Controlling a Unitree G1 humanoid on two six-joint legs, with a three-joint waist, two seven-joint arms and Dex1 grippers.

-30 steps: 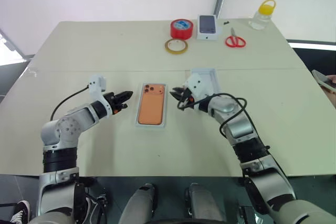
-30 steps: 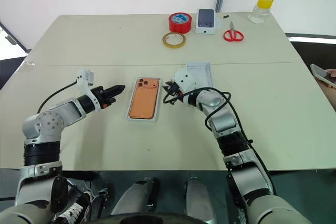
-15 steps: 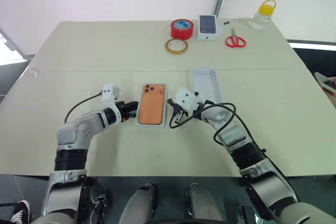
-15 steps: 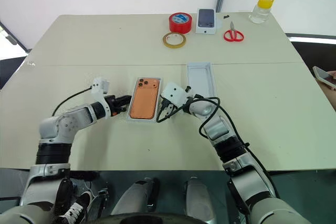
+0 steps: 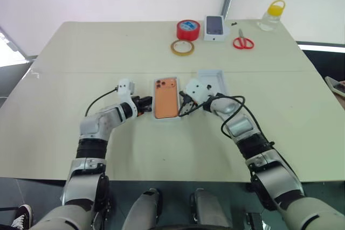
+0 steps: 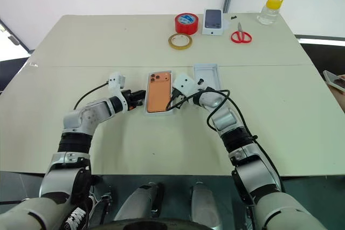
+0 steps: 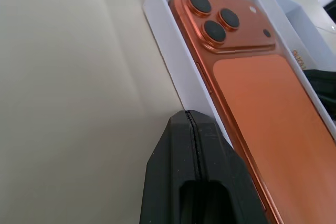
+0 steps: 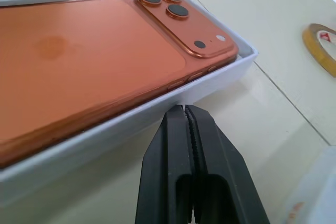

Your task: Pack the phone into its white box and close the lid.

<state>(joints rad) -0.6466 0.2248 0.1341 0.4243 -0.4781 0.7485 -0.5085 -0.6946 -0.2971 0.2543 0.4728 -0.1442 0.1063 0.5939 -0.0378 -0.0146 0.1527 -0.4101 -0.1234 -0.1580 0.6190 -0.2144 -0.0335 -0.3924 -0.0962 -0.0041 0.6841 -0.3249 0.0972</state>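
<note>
The phone (image 5: 166, 97) lies back-up inside the white box (image 6: 158, 110) at the middle of the bench (image 5: 81, 52), its camera cluster at the far end; the box's floor is hidden beneath it and only the thin white rim shows around the orange back. Against the box's left long side sits the left pincer (image 5: 145, 105), clenched with nothing between its fingers; in the left wrist view the closed tip meets the box's outer wall, though whether it presses or merely touches cannot be told. Against the box's right long side is the right pincer (image 6: 176, 99), likewise clenched and empty, its joined fingers at the wall in the right wrist view; from the head views its tip is partly covered by the white wrist housing and a looping black cable. Just right of the box and a little farther back lies the lid (image 5: 215, 76), open side up, its near end hidden behind the right wrist. Far beyond the box, near the bench's back edge, stand a yellowish tape ring (image 5: 183, 47), a red tape roll (image 5: 187, 29), a small white box with a dark phone picture (image 5: 214, 27), red-handled scissors (image 5: 243, 42) and a clear jar with a yellow lid (image 5: 272, 16)
</note>
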